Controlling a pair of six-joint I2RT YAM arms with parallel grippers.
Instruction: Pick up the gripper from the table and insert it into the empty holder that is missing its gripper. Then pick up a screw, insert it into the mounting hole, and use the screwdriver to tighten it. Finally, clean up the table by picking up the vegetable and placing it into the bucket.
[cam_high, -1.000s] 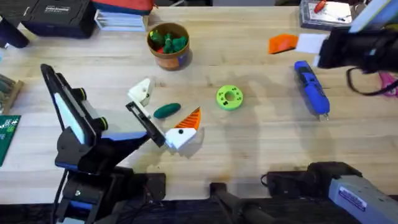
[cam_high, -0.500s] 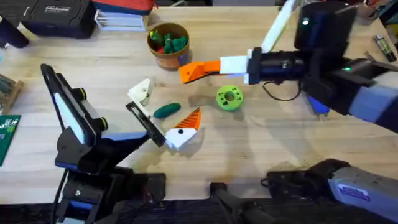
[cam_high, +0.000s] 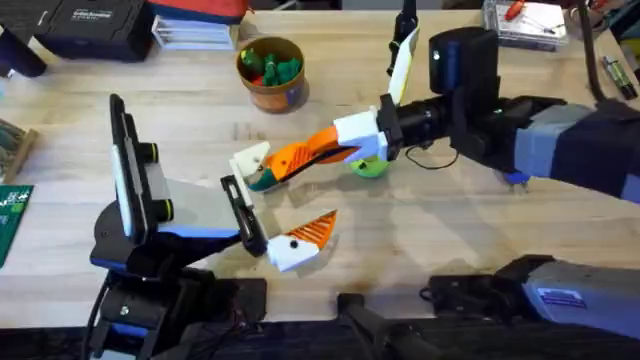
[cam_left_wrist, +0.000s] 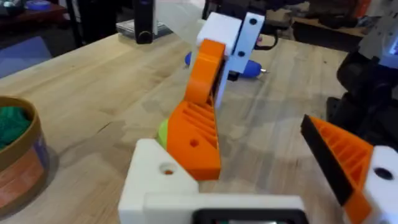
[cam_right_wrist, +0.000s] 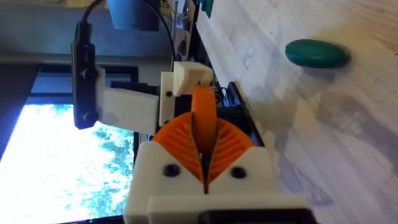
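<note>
My right gripper (cam_high: 335, 142) reaches across the table, shut on the orange gripper (cam_high: 290, 160). The wedge's far end touches the white holder (cam_high: 250, 160) on my left arm's far finger. In the left wrist view the gripper (cam_left_wrist: 199, 134) rests against the holder (cam_left_wrist: 163, 180). My left gripper (cam_high: 272, 205) is open, and its other finger carries an orange pad (cam_high: 318, 228). The dark green vegetable (cam_high: 262, 181) lies partly hidden under the wedge. The bucket (cam_high: 270, 72) stands at the back. The right arm hides most of the blue screwdriver (cam_high: 515, 178).
A bright green disc (cam_high: 371, 166) sits just below the right gripper's white blocks. Boxes and a black case line the table's back edge. A green circuit board (cam_high: 12, 215) lies at the left edge. Bare wood lies right of the left gripper.
The right arm swung in from the far right with the orange gripper and brought it down onto the holder. The left arm shifted slightly to the right.
</note>
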